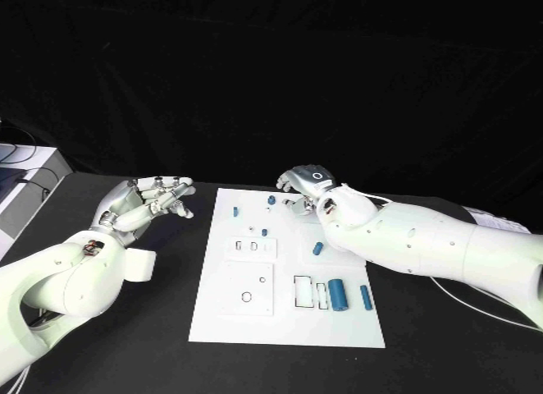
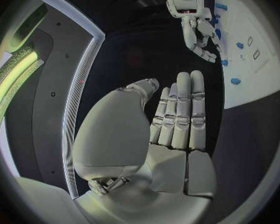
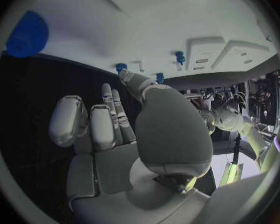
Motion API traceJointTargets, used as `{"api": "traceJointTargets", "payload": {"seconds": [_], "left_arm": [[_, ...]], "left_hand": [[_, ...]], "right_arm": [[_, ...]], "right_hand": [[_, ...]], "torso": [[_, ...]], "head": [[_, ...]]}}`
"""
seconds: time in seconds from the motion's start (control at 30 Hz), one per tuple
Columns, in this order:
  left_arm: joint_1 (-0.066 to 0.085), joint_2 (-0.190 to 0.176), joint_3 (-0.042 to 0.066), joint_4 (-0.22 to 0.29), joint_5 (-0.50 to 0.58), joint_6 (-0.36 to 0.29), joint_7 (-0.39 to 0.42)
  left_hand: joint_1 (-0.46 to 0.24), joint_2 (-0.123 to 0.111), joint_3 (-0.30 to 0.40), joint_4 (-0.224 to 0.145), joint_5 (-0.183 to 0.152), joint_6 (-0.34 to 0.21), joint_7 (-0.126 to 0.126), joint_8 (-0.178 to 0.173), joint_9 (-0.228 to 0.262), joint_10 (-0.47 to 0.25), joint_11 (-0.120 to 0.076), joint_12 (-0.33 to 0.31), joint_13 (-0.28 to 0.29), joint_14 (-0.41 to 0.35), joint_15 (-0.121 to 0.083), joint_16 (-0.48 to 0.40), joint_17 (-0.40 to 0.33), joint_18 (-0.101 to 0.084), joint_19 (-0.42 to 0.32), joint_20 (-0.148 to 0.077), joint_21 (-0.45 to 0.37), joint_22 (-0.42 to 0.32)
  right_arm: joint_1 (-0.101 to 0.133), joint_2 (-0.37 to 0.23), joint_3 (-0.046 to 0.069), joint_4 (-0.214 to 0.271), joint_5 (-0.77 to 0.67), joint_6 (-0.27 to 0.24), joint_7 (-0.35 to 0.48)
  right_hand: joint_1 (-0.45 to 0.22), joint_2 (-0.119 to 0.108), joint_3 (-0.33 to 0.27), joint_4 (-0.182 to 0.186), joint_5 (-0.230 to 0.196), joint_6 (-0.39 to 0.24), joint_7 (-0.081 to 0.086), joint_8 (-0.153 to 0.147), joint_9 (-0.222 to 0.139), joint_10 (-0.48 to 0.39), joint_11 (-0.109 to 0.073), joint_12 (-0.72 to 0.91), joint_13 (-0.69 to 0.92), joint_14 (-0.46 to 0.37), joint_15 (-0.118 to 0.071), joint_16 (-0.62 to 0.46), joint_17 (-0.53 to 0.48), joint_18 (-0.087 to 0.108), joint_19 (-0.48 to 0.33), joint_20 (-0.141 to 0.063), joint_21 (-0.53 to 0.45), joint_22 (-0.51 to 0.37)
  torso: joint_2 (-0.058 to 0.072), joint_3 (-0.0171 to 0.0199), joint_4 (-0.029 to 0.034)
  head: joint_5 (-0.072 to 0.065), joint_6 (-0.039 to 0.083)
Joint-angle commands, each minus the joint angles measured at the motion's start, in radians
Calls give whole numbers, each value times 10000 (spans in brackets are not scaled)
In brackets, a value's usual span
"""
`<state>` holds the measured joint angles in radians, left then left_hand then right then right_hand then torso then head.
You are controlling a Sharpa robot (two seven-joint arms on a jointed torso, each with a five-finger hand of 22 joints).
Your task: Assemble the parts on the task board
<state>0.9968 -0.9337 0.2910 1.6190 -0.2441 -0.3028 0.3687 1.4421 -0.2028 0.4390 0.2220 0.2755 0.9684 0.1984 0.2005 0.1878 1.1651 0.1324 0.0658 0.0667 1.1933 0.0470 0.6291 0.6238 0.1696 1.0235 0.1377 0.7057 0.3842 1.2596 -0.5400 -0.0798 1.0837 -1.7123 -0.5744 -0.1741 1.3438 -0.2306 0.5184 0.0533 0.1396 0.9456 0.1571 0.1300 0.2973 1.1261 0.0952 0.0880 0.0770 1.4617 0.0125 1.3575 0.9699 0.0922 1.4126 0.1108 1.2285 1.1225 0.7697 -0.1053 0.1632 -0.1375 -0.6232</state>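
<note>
The white task board lies mid-table. Several small blue parts lie on it: a peg at the far edge, another, a short one, a thick cylinder and a thin one. My right hand hovers at the board's far edge beside the far peg, holding nothing. In the right wrist view its thumb tip is close to a blue peg; I cannot tell whether they touch. My left hand is off the board's left side, fingers partly bent and empty.
Two white raised blocks and a white frame sit on the board. A grey box stands at the table's left edge. A cable runs over the table under my right arm.
</note>
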Motion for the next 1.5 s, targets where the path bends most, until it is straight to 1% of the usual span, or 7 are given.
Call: {"api": "traceJointTargets", "payload": {"seconds": [0.03, 0.13, 0.27, 0.37, 0.6, 0.77, 1.5], "left_arm": [[3, -3, 9, -28, -29, 495, 188], [3, -21, 9, -61, -55, 792, 317], [2, -35, 9, -115, 174, 1082, 378], [-1, -45, 8, -150, 397, 1197, 410], [-17, -49, 8, -201, 378, 1273, 463], [-39, -38, 8, -233, 334, 1277, 462], [-61, -12, 8, -293, 121, 1255, 363]], "left_hand": [[-79, -89, 17, -40, -51, -26, 37, -46, 16, -86, -24, -38, -3, -63, 21, 70, 17, 100, -124, 14, 64, 32], [-86, -120, 12, -56, -48, -58, 23, -67, 13, -114, -25, -41, -4, -87, 26, 77, 23, 99, -161, 21, 89, 50], [-90, -137, 10, -68, -46, -86, 16, -85, 9, -140, -26, -43, -5, -102, 27, 82, 26, 100, -185, 25, 108, 64], [-90, -137, 10, -68, -46, -86, 16, -85, 9, -140, -26, -43, -5, -102, 27, 82, 26, 100, -185, 25, 108, 64], [-103, -157, 2, -76, -45, -117, 0, -104, 5, -154, -31, -38, -2, -111, 28, 94, 33, 101, -211, 31, 131, 79], [-100, -149, 9, -80, -43, -122, -12, -108, 6, -152, -38, -34, 0, -113, 25, 99, 36, 103, -219, 32, 140, 85], [-97, -128, 23, -88, -40, -122, -24, -109, 10, -148, -47, -28, 3, -118, 17, 111, 42, 108, -238, 32, 164, 102]], "right_arm": [[99, -560, 90, 587, 1668, -598, 94], [192, -1179, 159, 1106, 2814, -360, -90], [320, -1916, 204, 1559, 4085, 334, -328], [368, -2268, 219, 1672, 4681, 896, -458], [406, -2621, 229, 1574, 5080, 1981, -762], [409, -2588, 230, 1406, 4947, 2319, -945], [338, -1735, 223, 275, 4897, 2120, -995]], "right_hand": [[52, -115, 245, 67, 61, 119, 7, 45, 29, 651, -84, 206, 116, 63, -106, 105, 127, -36, 67, -104, 101, 154], [-15, -411, -92, 28, 485, 180, -89, 77, 65, 2313, -394, 1495, 948, 179, -342, 345, 623, -102, 209, -287, 394, 542], [4, -164, -1418, 417, 712, -297, -58, 336, 229, 2602, -366, 12260, 11990, 422, -322, 981, 2015, -272, 496, -328, 989, 1404], [-15, -140, -1866, 654, 822, -454, -6, 446, 255, 3785, -248, 14122, 14084, 706, -187, 1563, 3719, -456, 831, -243, 1760, 2376], [190, 35, -3067, 1187, 873, -741, 127, 632, 273, 4447, -87, 14828, 14938, 965, -32, 2015, 5369, -743, 1283, -45, 2833, 3731], [318, 108, -3275, 1333, 892, -785, 147, 672, 272, 4447, -67, 14828, 14938, 977, -6, 2033, 5448, -823, 1415, -13, 3102, 4073], [495, 235, -3366, 1490, 970, -808, 160, 722, 272, 4447, -52, 14828, 14938, 1003, 15, 2060, 5585, -858, 1472, 13, 3218, 4222]], "torso": [[7, 21, -55], [17, 42, -125], [43, 92, -181], [66, 131, -219], [101, 194, -238], [92, 175, -219], [68, 134, -186]], "head": [[-32, 56], [-25, 83], [-52, 162], [-34, 192], [-66, 237], [-117, 189], [-123, 92]]}}
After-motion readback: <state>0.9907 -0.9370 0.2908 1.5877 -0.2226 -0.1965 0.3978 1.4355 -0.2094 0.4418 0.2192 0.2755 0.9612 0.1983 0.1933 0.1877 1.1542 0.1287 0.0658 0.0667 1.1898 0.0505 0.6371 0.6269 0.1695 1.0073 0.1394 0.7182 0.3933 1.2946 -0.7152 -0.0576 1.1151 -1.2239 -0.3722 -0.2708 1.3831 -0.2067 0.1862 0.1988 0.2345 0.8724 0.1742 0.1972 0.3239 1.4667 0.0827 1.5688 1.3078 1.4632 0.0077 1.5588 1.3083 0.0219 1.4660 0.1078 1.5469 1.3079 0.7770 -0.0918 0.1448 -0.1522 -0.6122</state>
